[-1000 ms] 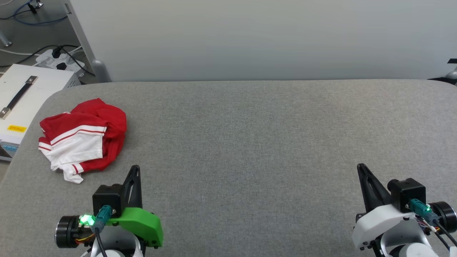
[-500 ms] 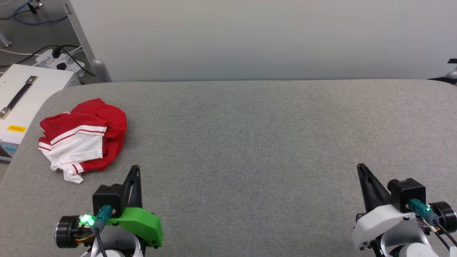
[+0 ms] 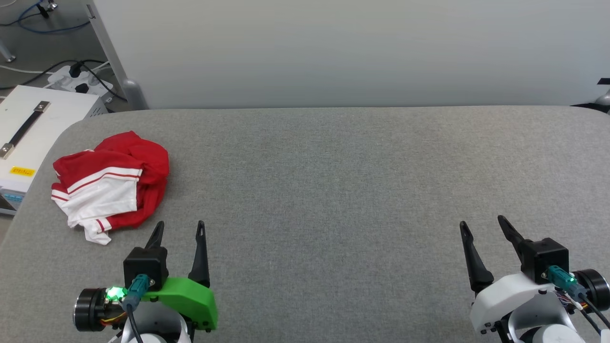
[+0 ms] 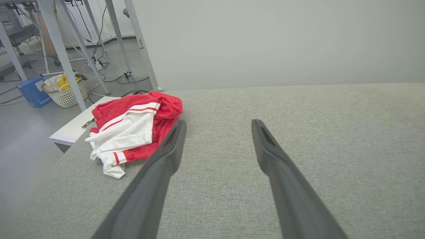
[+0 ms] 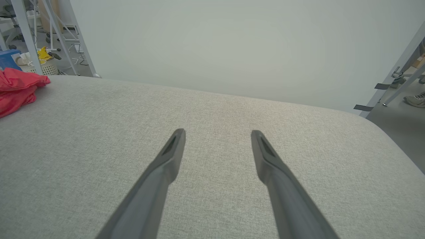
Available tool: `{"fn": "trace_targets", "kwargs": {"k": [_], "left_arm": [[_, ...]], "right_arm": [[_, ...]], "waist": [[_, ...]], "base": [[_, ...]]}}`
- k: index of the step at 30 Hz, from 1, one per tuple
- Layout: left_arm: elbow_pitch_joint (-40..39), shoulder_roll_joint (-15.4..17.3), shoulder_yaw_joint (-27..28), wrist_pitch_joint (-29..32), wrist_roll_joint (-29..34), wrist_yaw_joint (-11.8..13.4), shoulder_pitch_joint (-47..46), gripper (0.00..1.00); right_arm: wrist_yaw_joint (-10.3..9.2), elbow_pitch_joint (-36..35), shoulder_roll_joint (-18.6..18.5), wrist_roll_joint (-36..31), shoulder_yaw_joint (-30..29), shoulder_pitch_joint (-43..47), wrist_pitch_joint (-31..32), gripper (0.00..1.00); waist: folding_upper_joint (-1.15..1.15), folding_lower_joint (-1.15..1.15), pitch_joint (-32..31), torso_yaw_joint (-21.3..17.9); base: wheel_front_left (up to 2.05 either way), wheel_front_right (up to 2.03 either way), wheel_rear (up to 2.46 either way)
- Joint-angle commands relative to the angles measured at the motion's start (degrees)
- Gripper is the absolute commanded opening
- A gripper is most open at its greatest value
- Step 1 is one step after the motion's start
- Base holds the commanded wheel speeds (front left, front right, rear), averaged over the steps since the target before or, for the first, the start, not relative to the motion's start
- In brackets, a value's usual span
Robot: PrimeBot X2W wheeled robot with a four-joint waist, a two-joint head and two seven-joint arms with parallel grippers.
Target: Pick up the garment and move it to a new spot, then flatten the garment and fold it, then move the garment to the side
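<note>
The garment point(image 3: 112, 183) lies crumpled in a heap at the far left of the grey padded table point(image 3: 333, 181), red cloth with a white, red-striped sleeve on top. My left gripper point(image 3: 180, 224) stands open just right of and nearer than the heap, not touching it. In the left wrist view the garment point(image 4: 132, 129) sits left of the open left gripper point(image 4: 218, 122). My right gripper point(image 3: 482, 221) is open at the lower right, over bare table. The right wrist view shows the garment point(image 5: 16, 89) at its far left edge, well away from the open right gripper point(image 5: 217, 131).
A white case with a black handle point(image 3: 28, 128) stands off the table's left edge, with a power strip and cables point(image 3: 78, 78) behind it. A pale wall panel point(image 3: 333, 47) runs along the table's far edge. A basket point(image 4: 64, 94) sits on the floor beyond.
Both grippers have gone from shut to open, their fingers now spread apart. The garment and the arms have stayed in place.
</note>
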Motion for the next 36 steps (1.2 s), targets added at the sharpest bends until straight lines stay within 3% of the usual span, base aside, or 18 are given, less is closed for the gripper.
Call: {"fn": "trace_targets", "kwargs": {"k": [1, 36], "left_arm": [[0.0, 0.0, 0.0, -0.4, -0.2, 0.3, 0.0, 1.0], [-0.9, -0.1, -1.2, -4.8, -1.6, 1.9, -0.4, 1.0]], "right_arm": [[0.0, 0.0, 0.0, 0.2, -0.2, 0.0, -0.4, 1.0], [-0.02, -2.6, 0.0, 4.8, -1.9, 0.9, -4.7, 1.0]], "waist": [[0.0, 0.0, 0.0, 0.0], [0.0, 0.0, 0.2, 0.2]], "base": [[0.0, 0.0, 0.0], [0.0, 0.0, 0.0]]}}
